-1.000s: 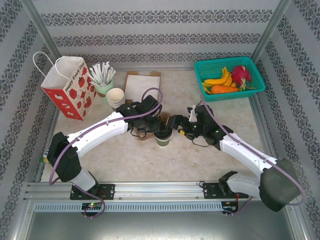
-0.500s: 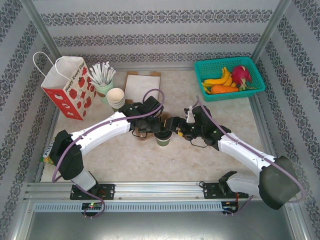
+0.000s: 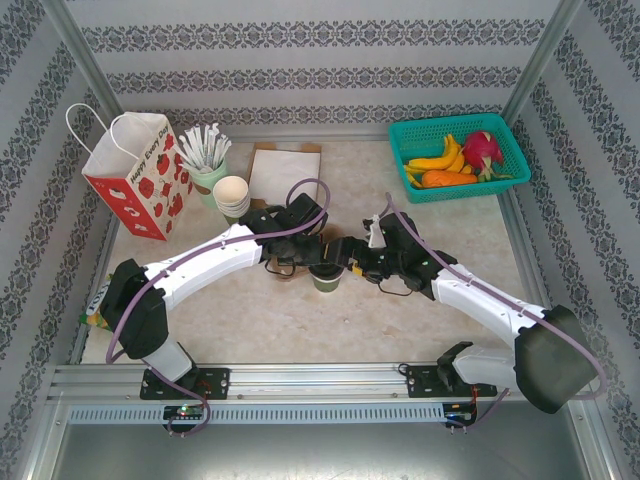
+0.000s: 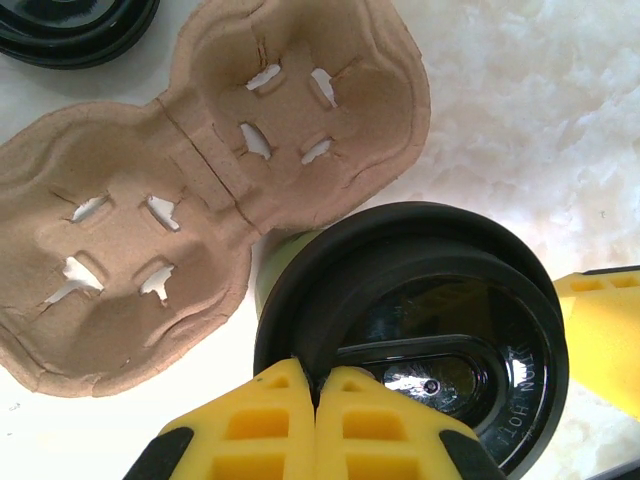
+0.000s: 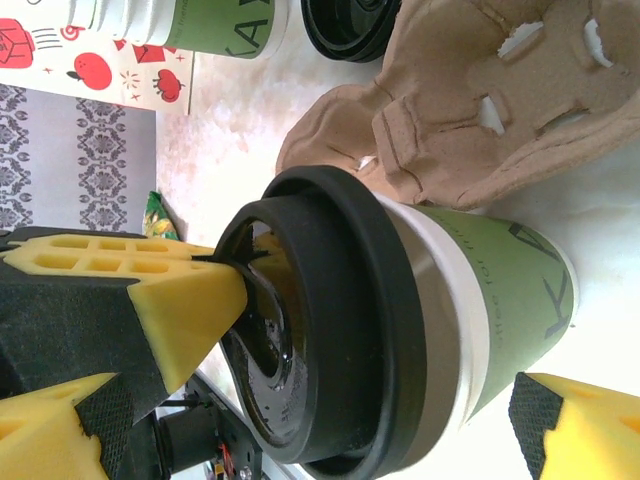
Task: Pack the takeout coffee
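Observation:
The takeout coffee (image 3: 325, 278), a green paper cup (image 5: 500, 290) with a black lid (image 4: 430, 330), stands mid-table between both grippers. My left gripper (image 4: 316, 395) is shut, pressing on the lid's top near its edge; its yellow fingers (image 5: 150, 290) show on the rim in the right wrist view. My right gripper (image 5: 310, 425) is open, with one finger on each side of the cup and a gap to each. In the top view the left gripper (image 3: 310, 262) and right gripper (image 3: 342, 266) meet at the cup.
A tan pulp cup carrier (image 4: 150, 240) lies flat right beside the cup. Spare black lids (image 4: 70, 25) sit past it. A red-and-white paper bag (image 3: 135, 175), a green cup of wrapped sticks (image 3: 205, 160), stacked cream cups (image 3: 232, 195) and a teal fruit basket (image 3: 460, 155) line the back.
My right arm has barely moved, its open jaws still around the cup. The left gripper has stayed shut against the lid's top and the cup has barely moved.

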`<state>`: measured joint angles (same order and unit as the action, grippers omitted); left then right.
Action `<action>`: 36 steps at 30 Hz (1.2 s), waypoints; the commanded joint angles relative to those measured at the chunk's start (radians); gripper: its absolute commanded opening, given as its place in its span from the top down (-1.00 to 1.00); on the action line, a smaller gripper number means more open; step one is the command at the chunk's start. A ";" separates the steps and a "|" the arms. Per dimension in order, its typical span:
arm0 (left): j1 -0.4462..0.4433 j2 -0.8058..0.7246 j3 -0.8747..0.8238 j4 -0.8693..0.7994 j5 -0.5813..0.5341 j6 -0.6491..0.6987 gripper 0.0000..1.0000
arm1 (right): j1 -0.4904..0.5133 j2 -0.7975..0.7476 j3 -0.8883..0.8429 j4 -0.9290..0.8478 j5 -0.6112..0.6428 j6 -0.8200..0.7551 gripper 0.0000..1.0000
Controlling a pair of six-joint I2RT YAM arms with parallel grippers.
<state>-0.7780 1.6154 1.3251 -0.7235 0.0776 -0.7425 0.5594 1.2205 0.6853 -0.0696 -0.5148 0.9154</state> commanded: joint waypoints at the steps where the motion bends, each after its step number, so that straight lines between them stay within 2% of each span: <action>1: -0.010 0.011 -0.002 -0.003 -0.025 -0.015 1.00 | 0.013 0.008 0.026 0.020 -0.009 -0.018 -0.96; 16: -0.010 0.105 0.017 -0.007 0.025 0.008 1.00 | 0.006 -0.018 0.014 0.044 -0.021 -0.010 -0.96; 24: -0.010 0.117 0.028 -0.025 0.027 0.011 1.00 | -0.113 -0.086 -0.025 -0.026 -0.050 -0.030 -0.94; 31: -0.012 0.119 0.029 -0.026 0.026 0.008 1.00 | -0.176 -0.078 -0.046 -0.032 -0.138 -0.050 -0.63; 36: -0.013 0.127 0.041 -0.034 0.027 0.016 1.00 | -0.182 -0.049 -0.041 -0.033 -0.159 -0.067 -0.17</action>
<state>-0.7776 1.6894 1.3712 -0.7017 0.0971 -0.7414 0.3878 1.1599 0.6495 -0.1020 -0.6361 0.8684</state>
